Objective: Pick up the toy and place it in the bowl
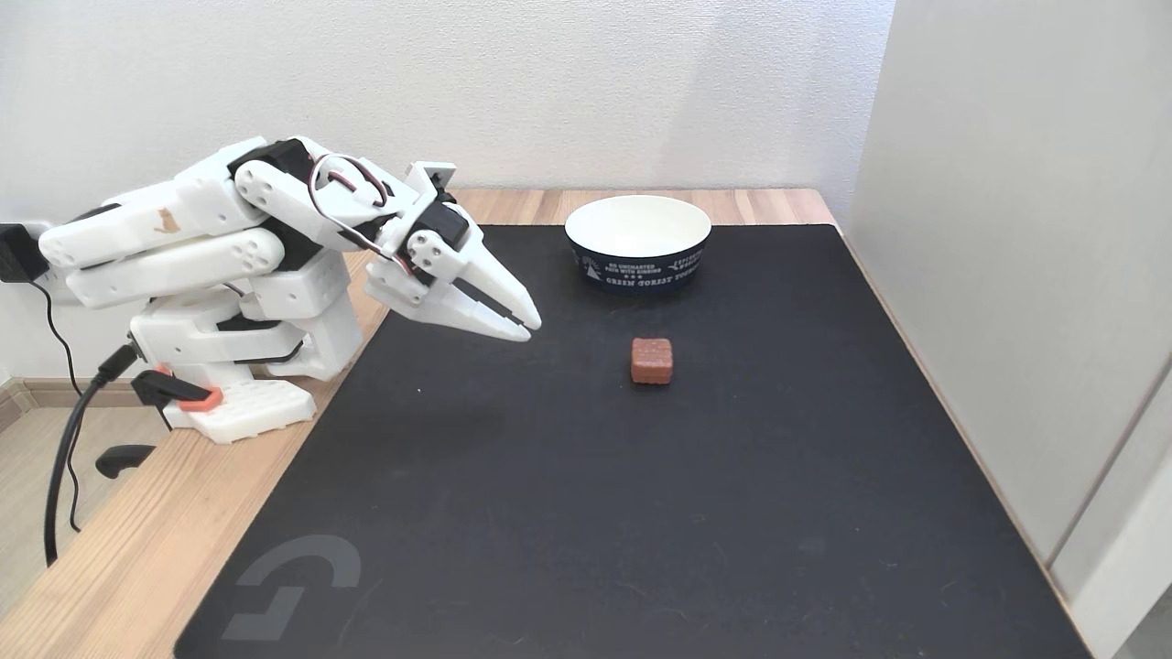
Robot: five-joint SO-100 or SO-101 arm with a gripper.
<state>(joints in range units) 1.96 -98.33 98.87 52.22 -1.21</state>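
The toy [651,360], a small reddish-brown cube with rounded edges, rests on the black mat [641,513] near its middle. Behind it, toward the wall, stands the bowl [638,243], white inside and dark navy outside with white lettering; nothing lies in it. My white gripper [528,327] hangs above the mat's left part, pointing right and down, well to the left of the toy and apart from it. Its two fingertips sit close together with nothing between them.
The arm's white base [240,366] is clamped at the wooden table's [128,558] left edge, with black cables [64,458] hanging off that side. A grey panel [1016,275] rises along the mat's right edge. A white wall stands behind the bowl.
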